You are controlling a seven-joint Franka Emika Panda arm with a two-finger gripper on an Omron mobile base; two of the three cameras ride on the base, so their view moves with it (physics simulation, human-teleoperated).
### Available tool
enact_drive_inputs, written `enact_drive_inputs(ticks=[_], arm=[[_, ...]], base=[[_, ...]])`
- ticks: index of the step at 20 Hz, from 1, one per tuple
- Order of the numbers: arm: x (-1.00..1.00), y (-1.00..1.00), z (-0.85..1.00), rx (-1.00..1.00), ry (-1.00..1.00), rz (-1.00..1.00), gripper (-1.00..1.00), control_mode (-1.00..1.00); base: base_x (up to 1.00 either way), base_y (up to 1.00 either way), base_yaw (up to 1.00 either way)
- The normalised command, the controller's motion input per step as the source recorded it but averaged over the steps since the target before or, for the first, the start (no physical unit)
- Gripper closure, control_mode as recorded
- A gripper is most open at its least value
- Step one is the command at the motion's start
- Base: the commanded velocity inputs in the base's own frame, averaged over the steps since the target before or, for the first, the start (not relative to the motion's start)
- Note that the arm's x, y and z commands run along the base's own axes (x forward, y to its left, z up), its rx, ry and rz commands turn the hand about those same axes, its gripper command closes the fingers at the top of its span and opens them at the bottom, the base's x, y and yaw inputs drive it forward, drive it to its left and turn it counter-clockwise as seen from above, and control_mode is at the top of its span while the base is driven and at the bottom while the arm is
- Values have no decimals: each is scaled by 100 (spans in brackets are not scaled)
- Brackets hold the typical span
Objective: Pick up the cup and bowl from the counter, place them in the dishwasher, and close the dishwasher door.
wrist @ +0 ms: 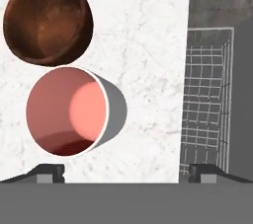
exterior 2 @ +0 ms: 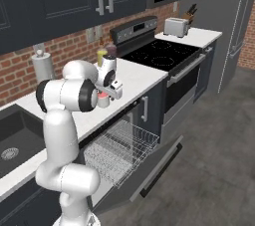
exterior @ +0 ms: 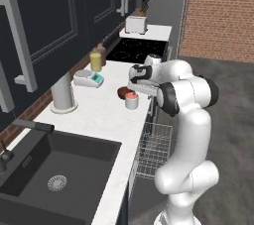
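Gripper (wrist: 126,172) hangs above the counter (exterior: 104,115) near its front edge, looking straight down; fingertips (wrist: 49,171) wide apart, nothing between them, so it's open. Cup (wrist: 69,112) stands upright on the counter right under the hand, salmon inside showing; it sits toward the left fingertip, not centred in the gap. Bowl (wrist: 48,18) is just beside the cup on its far side, rims nearly touching, dark brown inside facing up. In left base view cup (exterior: 131,100) and bowl (exterior: 122,92) sit by the counter's right edge, w/ the arm bent over them. Dishwasher door (exterior 2: 149,172) is dropped open, wire rack (exterior 2: 119,150) pulled out below the counter edge; can't see anything in it. Grey scale (exterior: 89,79) and yellow jar (exterior: 95,62) stand further left on the counter, well apart from the cup.
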Motion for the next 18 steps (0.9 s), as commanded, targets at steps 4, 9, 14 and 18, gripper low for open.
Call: enact_drive_inputs(ticks=[4,9,14,18], arm=[[43,9,-3,0,0,0,-100,-100],[39,-8,-1,1,0,2,-100,-100],[25,-4,-7,0,0,3,-100,-100],[-1,0,-19,0,0,2,-100,-100]], base=[[0,0,0],[0,0,0],[0,0,0],[0,0,0]])
